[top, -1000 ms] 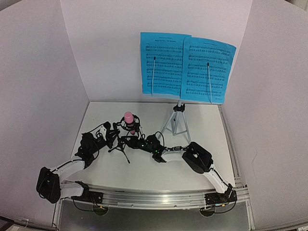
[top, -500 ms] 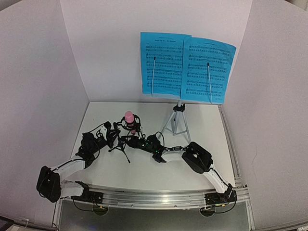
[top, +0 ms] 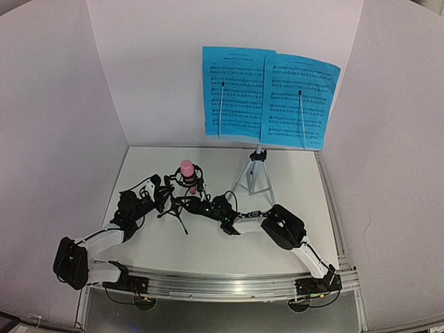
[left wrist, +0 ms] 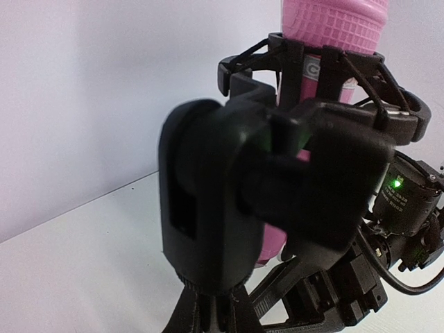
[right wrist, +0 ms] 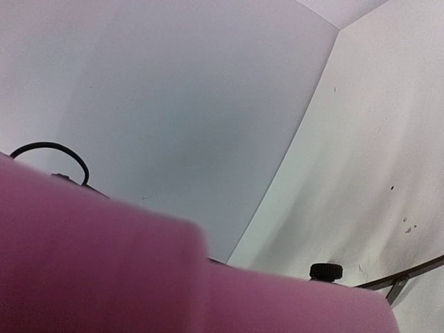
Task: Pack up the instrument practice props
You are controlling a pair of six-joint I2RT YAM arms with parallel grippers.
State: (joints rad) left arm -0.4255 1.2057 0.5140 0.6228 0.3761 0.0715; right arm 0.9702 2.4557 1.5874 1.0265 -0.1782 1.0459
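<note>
The pink microphone stands upright in the ring mount of the small black tripod mic stand at mid-table. In the left wrist view the stand's black head fills the frame, with the microphone behind it. My left gripper is shut on the stand's post from the left. My right gripper reaches in from the right, at the stand's post below the microphone's lower end, which fills the right wrist view. Two blue sheet-music pages sit on the music stand, whose silver tripod shows below them.
White walls close the table at the back and on both sides. The silver tripod stands just behind my right arm. A metal rail runs along the near edge.
</note>
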